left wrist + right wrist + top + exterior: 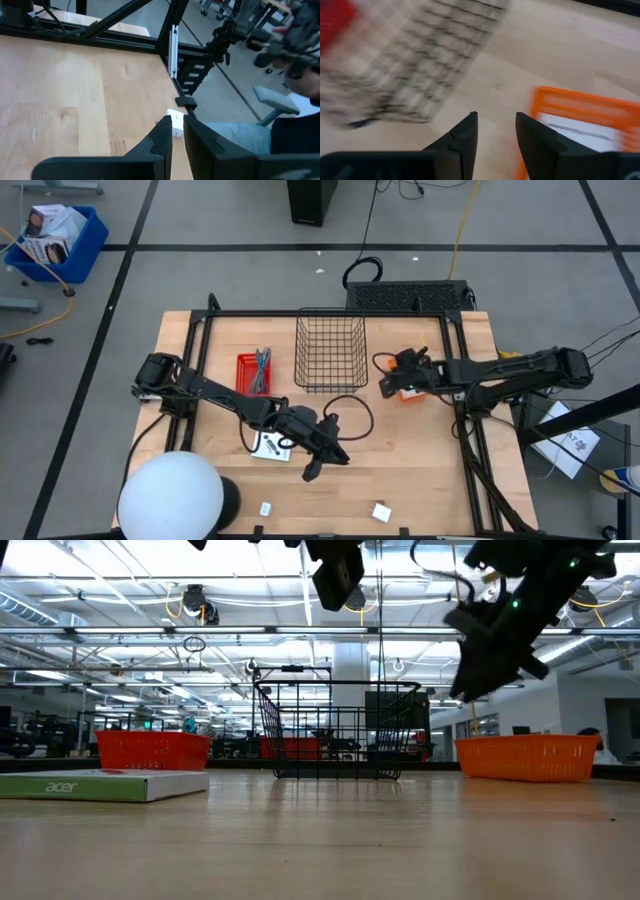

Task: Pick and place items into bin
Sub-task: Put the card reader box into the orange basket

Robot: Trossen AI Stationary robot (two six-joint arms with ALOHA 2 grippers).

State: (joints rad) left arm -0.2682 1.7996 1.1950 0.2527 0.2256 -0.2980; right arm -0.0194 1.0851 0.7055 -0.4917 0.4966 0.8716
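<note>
A: Left gripper (312,471) — position?

B: Over the front half of the table (430,480), a little left of centre, raised above the wood. In the left wrist view its fingers (160,140) stand nearly together, a narrow gap between them, nothing clamped.

A: Nearest task item to it?

B: A tiny white block (175,125) shows just past the fingertips in that wrist view, lying near the table's front edge. From above there are two: one block (381,512) near the front edge right of centre, a second block (265,508) near the front edge left of centre. Neither is touched. A white card with dark print (271,446) lies just left of the gripper, partly under the arm.

A: Right gripper (392,377)?

B: Toward the right of the back half, between the wire basket (330,352) and an orange tray (410,392). Fingers (465,132) apart, empty. The tray sits beside one finger, with something white in it.

A: Other containers?

B: A red bin (252,373) just left of the basket, grey strips in it.

A: Any writing?

B: The low view shows a flat box (100,784) lettered "acer" on its side. The card's print is too small to read.

A: Else?

B: A white dome (171,497) at the front left corner.
</note>
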